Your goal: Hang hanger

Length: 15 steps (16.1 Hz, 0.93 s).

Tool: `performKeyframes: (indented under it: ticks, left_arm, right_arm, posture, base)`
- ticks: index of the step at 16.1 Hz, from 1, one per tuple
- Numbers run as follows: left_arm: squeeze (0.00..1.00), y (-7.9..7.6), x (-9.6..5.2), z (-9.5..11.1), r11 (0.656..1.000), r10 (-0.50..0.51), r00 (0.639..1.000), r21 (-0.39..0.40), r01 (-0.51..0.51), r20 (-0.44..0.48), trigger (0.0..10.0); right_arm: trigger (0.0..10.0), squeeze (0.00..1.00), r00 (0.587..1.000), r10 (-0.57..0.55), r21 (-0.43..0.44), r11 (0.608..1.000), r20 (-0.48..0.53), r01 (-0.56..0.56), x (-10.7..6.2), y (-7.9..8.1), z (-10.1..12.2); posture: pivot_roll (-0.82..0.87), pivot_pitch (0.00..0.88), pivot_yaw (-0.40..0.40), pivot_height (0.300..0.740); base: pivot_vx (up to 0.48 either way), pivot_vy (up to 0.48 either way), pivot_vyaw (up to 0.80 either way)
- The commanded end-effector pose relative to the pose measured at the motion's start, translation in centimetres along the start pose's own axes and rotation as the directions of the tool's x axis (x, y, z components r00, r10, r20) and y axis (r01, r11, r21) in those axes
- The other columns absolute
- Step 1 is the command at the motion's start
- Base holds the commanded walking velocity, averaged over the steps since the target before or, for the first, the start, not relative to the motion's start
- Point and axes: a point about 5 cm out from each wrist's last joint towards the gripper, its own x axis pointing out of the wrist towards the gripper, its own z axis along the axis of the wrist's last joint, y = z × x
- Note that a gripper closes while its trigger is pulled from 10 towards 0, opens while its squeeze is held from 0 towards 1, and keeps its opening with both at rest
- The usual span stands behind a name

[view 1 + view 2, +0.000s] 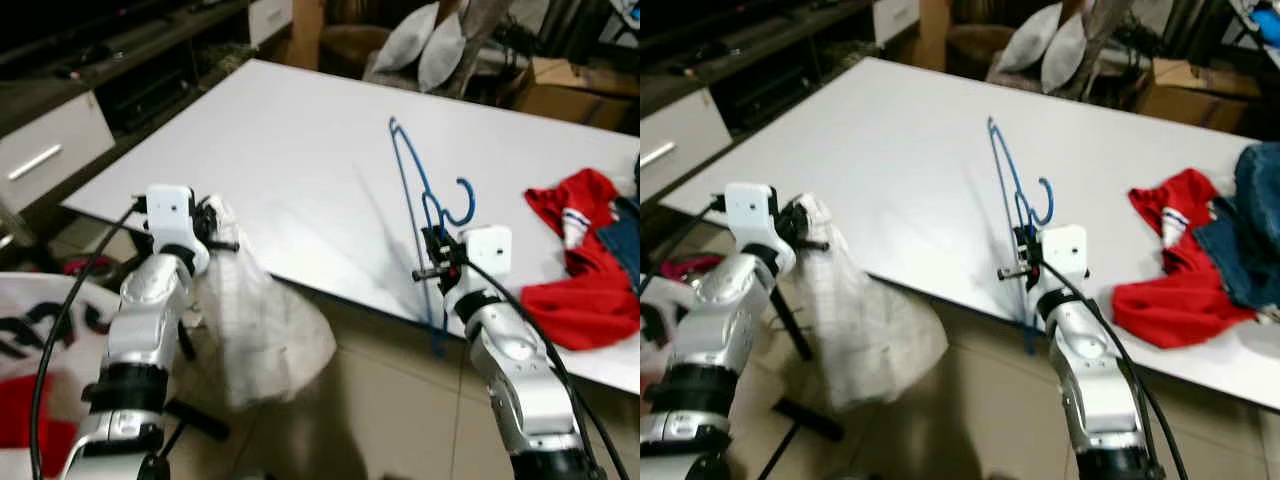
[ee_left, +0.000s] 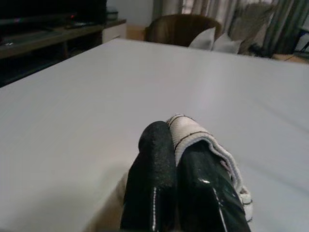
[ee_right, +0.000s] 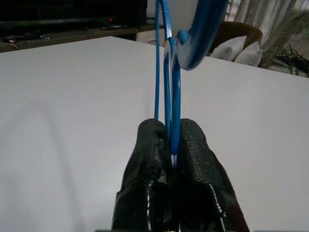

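Blue hanger (image 1: 410,190) pinched in right hand (image 1: 433,262), left hand (image 2: 179,145) clamping white cloth (image 1: 255,320)

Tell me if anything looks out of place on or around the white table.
The white garment pinched in the left gripper dangles off the table's near edge. The blue hanger stands on edge in the right gripper. Red clothing lies crumpled at the right.
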Motion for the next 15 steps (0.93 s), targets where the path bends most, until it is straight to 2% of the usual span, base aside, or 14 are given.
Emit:
performKeyframes:
  ticks: [1, 4, 5, 6, 7, 8, 9, 10, 11, 13, 14, 15]
  left_arm:
    - [0.0, -1.1, 1.2, 3.2, 0.998, -0.058, 0.992, -0.004, 0.058, 0.116, 10.0]
    - [0.0, -2.4, 3.6, 5.8, 0.991, -0.121, 0.979, -0.037, 0.129, 0.167, 10.0]
    - [0.0, -5.1, 5.9, 9.5, 0.968, -0.22, 0.944, -0.068, 0.243, 0.246, 10.0]
    - [0.0, -6.7, 6.8, 11.7, 0.95, -0.273, 0.918, -0.069, 0.304, 0.289, 10.0]
    - [0.0, -8.7, 7.5, 14.9, 0.925, -0.33, 0.874, -0.064, 0.375, 0.355, 10.0]
    - [0.0, -9.7, 7.7, 17.0, 0.908, -0.358, 0.844, -0.062, 0.415, 0.399, 10.0]
    - [0.0, -10.9, 7.6, 21.2, 0.876, -0.379, 0.785, -0.081, 0.475, 0.49, 10.0]
    - [0.0, -11.5, 7.1, 24.9, 0.851, -0.378, 0.727, -0.095, 0.517, 0.574, 10.0]
    - [0.0, -11.8, 5.2, 31.8, 0.775, -0.349, 0.584, -0.125, 0.62, 0.733, 10.0]
    - [0.0, -11.3, 4.9, 32.7, 0.746, -0.335, 0.556, -0.146, 0.65, 0.761, 10.0]
    - [0.0, -11.1, 5.3, 32.0, 0.752, -0.334, 0.573, -0.155, 0.641, 0.748, 10.0]
    - [0.0, -10.6, 6.7, 28.5, 0.786, -0.336, 0.659, -0.186, 0.59, 0.673, 10.0]
  right_arm:
    - [10.0, 0.0, 1.0, -0.005, -0.009, 1.0, 0.014, 0.005, -0.2, -0.7, 0.3]
    - [10.0, 0.0, 0.999, -0.002, -0.024, 1.0, 0.032, 0.003, -0.1, -1.5, 0.8]
    - [10.0, 0.0, 0.999, -0.015, -0.037, 0.999, 0.036, 0.016, 0.0, -2.0, 0.9]
    - [10.0, 0.0, 0.999, -0.022, -0.04, 0.999, 0.039, 0.024, 0.0, -2.2, 1.0]
    - [10.0, 0.0, 0.999, -0.033, -0.041, 0.999, 0.043, 0.035, 0.0, -2.4, 1.0]
    - [10.0, 0.0, 0.998, -0.038, -0.041, 0.998, 0.045, 0.04, 0.0, -2.5, 1.1]
    - [10.0, 0.0, 0.998, -0.045, -0.041, 0.998, 0.048, 0.047, 0.0, -2.7, 1.1]
    - [10.0, 0.0, 0.998, -0.048, -0.041, 0.998, 0.05, 0.05, 0.0, -2.7, 1.2]
    - [10.0, 0.0, 0.997, -0.054, -0.045, 0.997, 0.057, 0.057, 0.0, -2.8, 1.4]
    - [10.0, 0.0, 0.996, -0.069, -0.046, 0.996, 0.062, 0.072, -0.2, -3.0, 1.3]
    - [10.0, 0.0, 0.995, -0.073, -0.046, 0.996, 0.062, 0.076, -0.3, -3.1, 1.3]
    - [10.0, 0.0, 0.995, -0.084, -0.045, 0.995, 0.061, 0.087, -0.3, -3.2, 1.3]
  posture:
    - [-0.03, 0.0, -0.012, 0.74]
    - [-0.03, 0.0, -0.012, 0.74]
    - [-0.03, 0.0, -0.009, 0.74]
    - [-0.03, 0.0, -0.009, 0.74]
    - [-0.03, 0.0, -0.009, 0.74]
    - [-0.03, 0.0, -0.009, 0.74]
    - [-0.04, 0.0, -0.01, 0.74]
    - [-0.05, 0.0, -0.003, 0.74]
    - [-0.06, 0.0, 0.01, 0.74]
    - [-0.06, 0.0, 0.014, 0.74]
    - [-0.07, 0.0, 0.015, 0.74]
    - [-0.06, 0.0, 0.011, 0.74]
  base:
    - [0.364, 0.0, 0.0]
    - [0.36, 0.0, 0.0]
    - [0.341, 0.0, 0.0]
    - [0.349, 0.0, 0.0]
    - [0.349, 0.0, 0.0]
    - [0.349, 0.0, 0.0]
    - [0.356, 0.0, 0.0]
    - [0.341, 0.0, 0.0]
    - [0.311, 0.0, 0.0]
    - [0.298, 0.0, 0.0]
    - [0.292, 0.0, 0.0]
    - [0.304, 0.0, 0.0]
